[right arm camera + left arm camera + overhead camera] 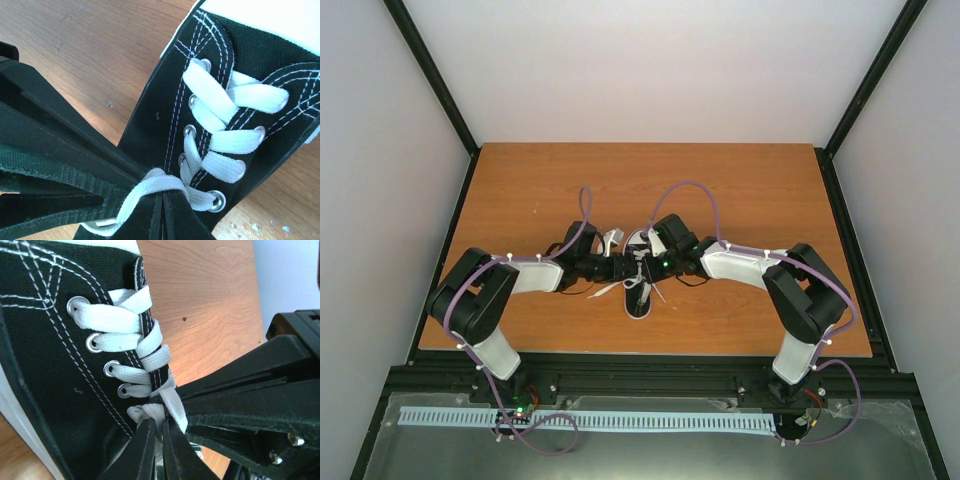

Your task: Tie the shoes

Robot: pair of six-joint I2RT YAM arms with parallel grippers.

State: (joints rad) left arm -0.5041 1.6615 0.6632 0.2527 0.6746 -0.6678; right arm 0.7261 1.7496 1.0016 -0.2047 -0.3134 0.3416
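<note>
I've got a wooden table [740, 190] filling the middle of the overhead frame. One black sneaker [638, 295] lies on it at centre, white laces [125, 315] facing up, white toe toward the top edge.

One sneaker [638, 292], two hands [158, 426] [161, 197], one table [740, 190]

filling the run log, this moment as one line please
left gripper: shut on laces at sneaker ankle end | right gripper: shut on laces, facing left gripper | bow: none visible
</note>
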